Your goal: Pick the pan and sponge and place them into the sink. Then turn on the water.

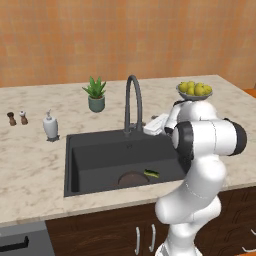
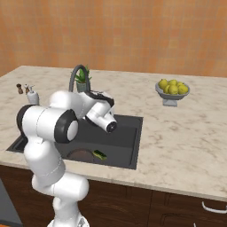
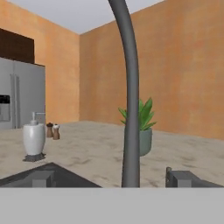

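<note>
Orange walls behind, pale marble counter running wide around me. Sink sits dead centre, dark basin. Pan lies on the sink floor near the front wall, partly hidden by the rim from my left camera; sponge rests just beside it, also in the basin. Both placements look done to me, so the water is what remains; no stream at the spout.

Faucet rises at the back edge. In the hand view its neck stands straight ahead, between my fingertips, close in. Gripper is spread wide, holding nothing.

Smaller items: fruit bowl off to the right, potted plant behind the faucet, soap dispenser left of the basin, two little shakers further left.

Risk as I judge it: I cannot make out a lever or handle from here. Pushing forward blind could shove the neck sideways instead of opening the valve, or slide off the round stem entirely.
</note>
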### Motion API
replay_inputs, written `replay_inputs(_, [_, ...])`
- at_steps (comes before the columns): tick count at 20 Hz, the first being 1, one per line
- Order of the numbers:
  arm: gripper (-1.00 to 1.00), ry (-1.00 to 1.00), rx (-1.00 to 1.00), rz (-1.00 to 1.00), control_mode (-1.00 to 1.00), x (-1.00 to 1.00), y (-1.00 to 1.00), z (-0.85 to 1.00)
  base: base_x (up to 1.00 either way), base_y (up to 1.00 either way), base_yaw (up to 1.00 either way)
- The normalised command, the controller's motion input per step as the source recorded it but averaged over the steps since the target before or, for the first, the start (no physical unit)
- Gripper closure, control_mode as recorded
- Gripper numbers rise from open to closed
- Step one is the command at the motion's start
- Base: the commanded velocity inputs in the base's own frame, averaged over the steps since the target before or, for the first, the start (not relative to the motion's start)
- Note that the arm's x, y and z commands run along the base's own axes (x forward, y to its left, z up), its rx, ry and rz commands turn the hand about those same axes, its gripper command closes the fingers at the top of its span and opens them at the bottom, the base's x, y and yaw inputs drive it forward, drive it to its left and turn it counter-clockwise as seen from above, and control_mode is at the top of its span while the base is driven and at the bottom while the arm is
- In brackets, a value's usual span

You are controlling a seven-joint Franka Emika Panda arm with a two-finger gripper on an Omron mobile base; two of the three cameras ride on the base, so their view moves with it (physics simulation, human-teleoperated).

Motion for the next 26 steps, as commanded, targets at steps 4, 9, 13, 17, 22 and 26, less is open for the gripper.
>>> replay_inputs(4, [-1.0, 0.0, 0.05, 0.01, -1.0, 0.29, 0.03, -0.18, 0.0, 0.0, 0.0])
replay_inputs(9, [-1.0, 0.0, 0.01, 0.0, -1.0, 0.37, 0.03, -0.02, 0.0, 0.0, 0.0])
replay_inputs(13, [-1.0, 0.03, 0.02, 0.0, -1.0, 0.48, 0.0, -0.02, 0.0, 0.0, 0.0])
replay_inputs(17, [-1.0, 0.05, 0.02, 0.0, -1.0, 0.5, 0.0, -0.09, 0.0, 0.0, 0.0])
replay_inputs(22, [-1.0, 0.05, 0.04, 0.0, -1.0, 0.41, 0.0, -0.22, 0.0, 0.0, 0.0])
replay_inputs(26, [-1.0, 0.03, 0.04, 0.0, -1.0, 0.36, 0.02, -0.3, 0.0, 0.0, 0.0])
